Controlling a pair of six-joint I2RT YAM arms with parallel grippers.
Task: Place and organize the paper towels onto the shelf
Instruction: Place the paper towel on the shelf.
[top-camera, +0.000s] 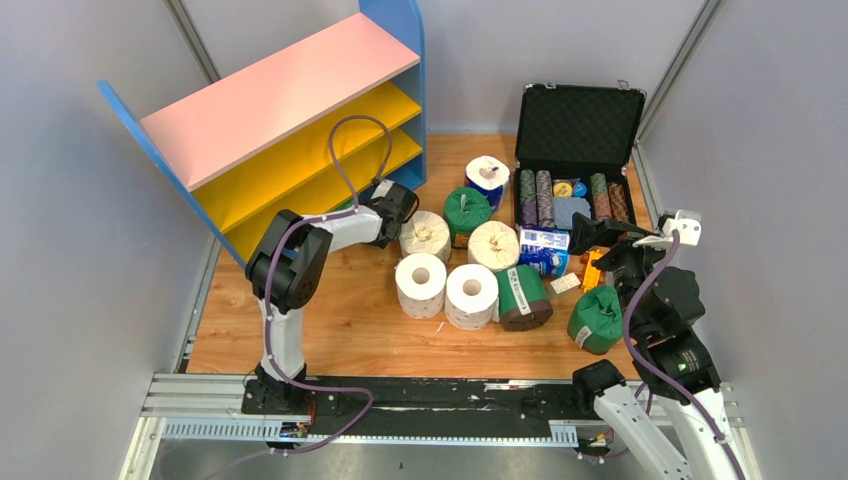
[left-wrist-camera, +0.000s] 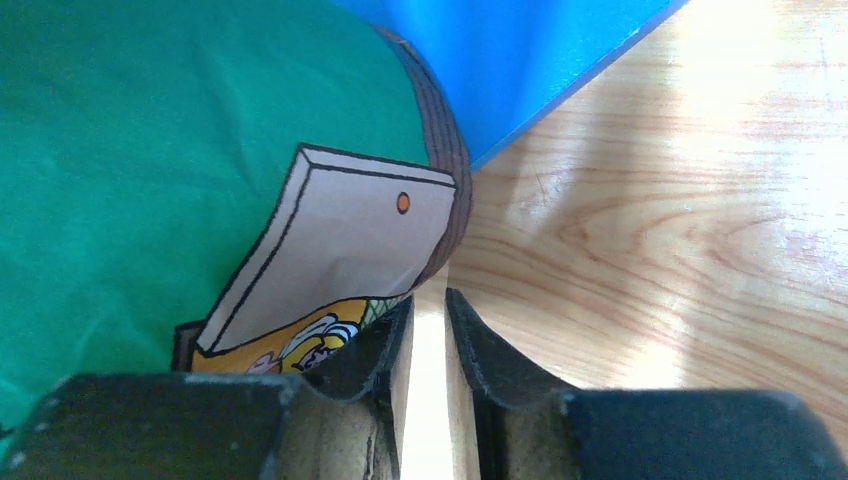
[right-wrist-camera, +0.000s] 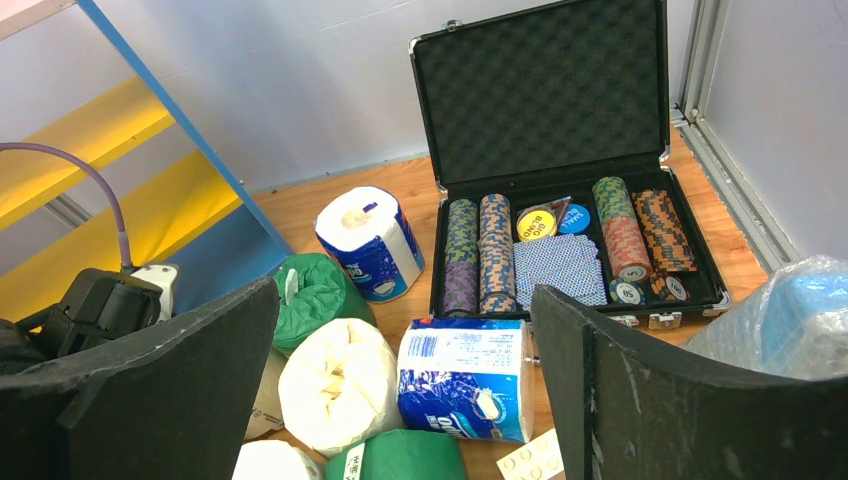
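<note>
The shelf (top-camera: 285, 95) stands at the back left, tilted, with blue side panels, a pink top and yellow boards. My left gripper (top-camera: 395, 203) is low at the shelf's right foot. In the left wrist view it (left-wrist-camera: 430, 300) is shut with a thin gap and holds nothing. A green-wrapped roll (left-wrist-camera: 150, 150) presses against its left finger, under the blue panel (left-wrist-camera: 520, 60). Several paper towels lie mid-table: cream (top-camera: 425, 235), green (top-camera: 467, 210), bare white (top-camera: 421, 283). My right gripper (top-camera: 592, 238) (right-wrist-camera: 405, 300) is open wide above a lying blue-white roll (right-wrist-camera: 465, 378) (top-camera: 545, 250).
An open black case (top-camera: 580, 120) with poker chip stacks (right-wrist-camera: 480, 250) sits at the back right. Another green roll (top-camera: 597, 318) lies by the right arm. A plastic-wrapped bluish pack (right-wrist-camera: 790, 310) is at the far right. Grey walls enclose the table.
</note>
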